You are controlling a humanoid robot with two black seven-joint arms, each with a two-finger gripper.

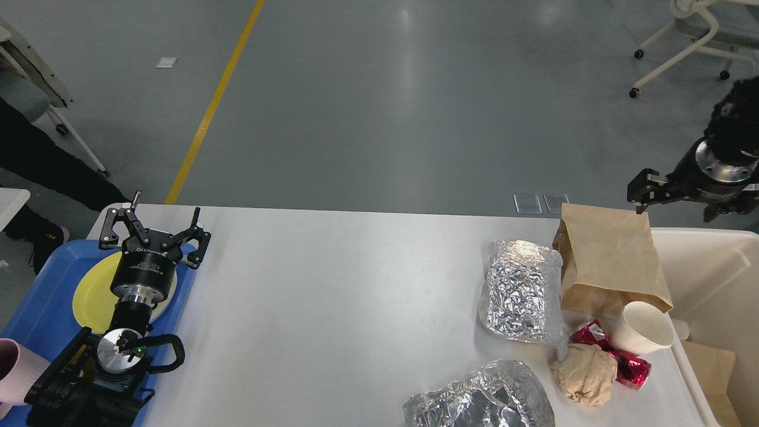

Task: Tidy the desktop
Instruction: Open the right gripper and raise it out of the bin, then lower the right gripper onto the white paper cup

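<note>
**Desktop Status: Litter Grouped Beside the Bin**

The desktop point(332, 308) filled the lower view. On it, just left of the cream bin point(711, 279), lay a brown paper bag point(611, 261), two foil wrappers point(522, 290), a white cup point(643, 328), a red wrapper point(628, 362) and crumpled paper point(584, 375). The left gripper point(155, 228), fingers spread, hung far left of the bin, over a blue tray point(35, 296) holding a yellow plate point(95, 290). The right gripper point(649, 190) stood above the bin's far edge; its fingers were open.
</note>
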